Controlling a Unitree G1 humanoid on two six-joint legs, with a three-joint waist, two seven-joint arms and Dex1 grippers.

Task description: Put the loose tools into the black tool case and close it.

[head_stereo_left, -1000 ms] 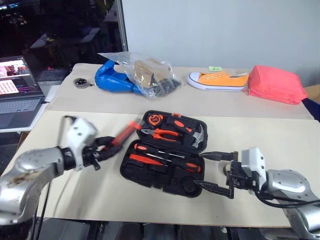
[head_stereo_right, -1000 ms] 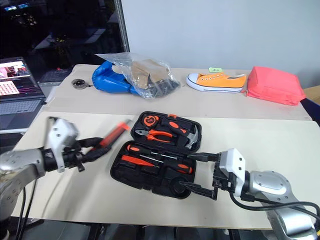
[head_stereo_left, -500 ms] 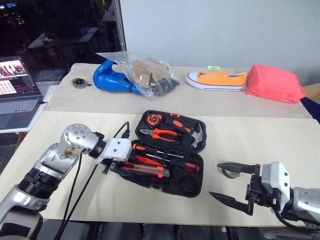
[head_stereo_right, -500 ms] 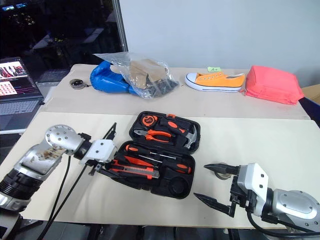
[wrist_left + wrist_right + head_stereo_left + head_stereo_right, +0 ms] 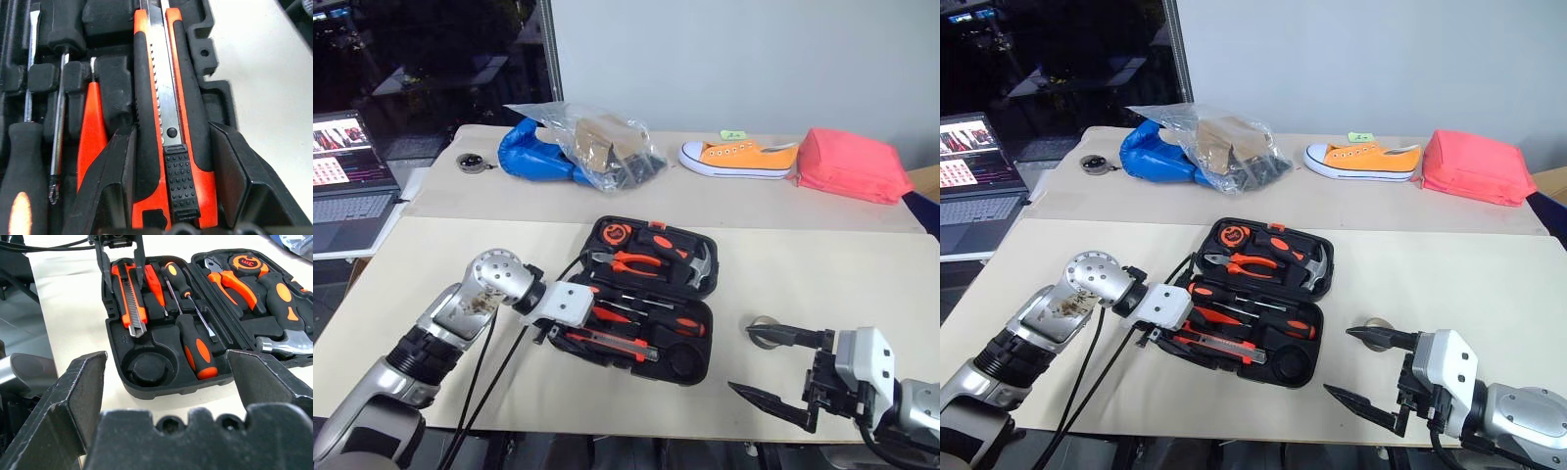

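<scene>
Left claw (image 5: 168, 191) straddles the knife (image 5: 166, 98) in the open case (image 5: 690, 367) near the bench's front edge; right claw (image 5: 781, 367) spread beside the tape roll (image 5: 763, 330).

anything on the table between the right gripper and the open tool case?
Only the small tape roll, lying beside the right gripper's upper finger; otherwise bare tabletop up to the black tool case, as the left eye view shows.

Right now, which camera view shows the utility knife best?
The left wrist view: the utility knife lies close up in its slot in the black tool case, between the left gripper's fingers. The right wrist view shows it whole but farther; both eye views show it small, beside the gripper.
</scene>
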